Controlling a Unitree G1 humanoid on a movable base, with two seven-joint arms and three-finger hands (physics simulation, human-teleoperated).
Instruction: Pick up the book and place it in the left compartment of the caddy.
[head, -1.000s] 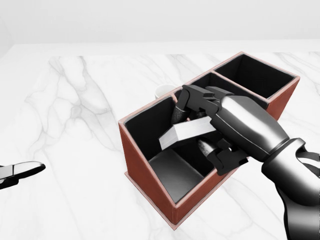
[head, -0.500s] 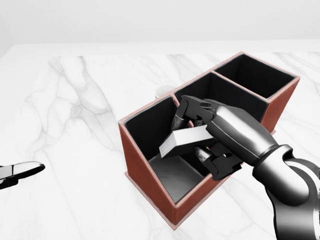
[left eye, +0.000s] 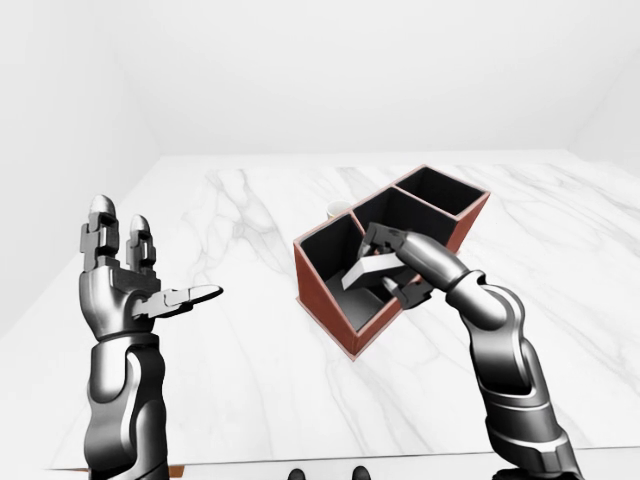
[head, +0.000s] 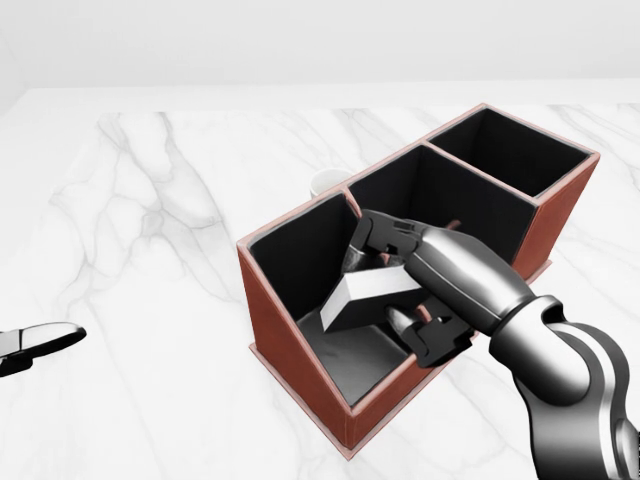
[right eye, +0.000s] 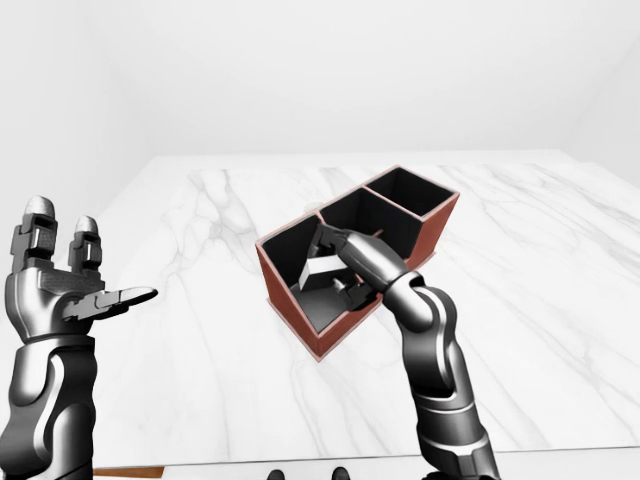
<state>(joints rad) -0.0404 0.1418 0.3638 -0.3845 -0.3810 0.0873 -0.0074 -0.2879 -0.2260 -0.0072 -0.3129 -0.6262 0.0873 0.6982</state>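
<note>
Our right hand (head: 415, 290) closed round the grey book (head: 365, 292), tilted inside the caddy's (head: 290, 330) left compartment, our left hand (left eye: 125, 285) raised with fingers spread, empty, marble table (head: 150, 300) beneath.

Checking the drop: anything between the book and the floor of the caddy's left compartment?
Nothing visible. The right hand holds the book tilted inside the left compartment of the caddy, and the floor below it looks bare.
</note>
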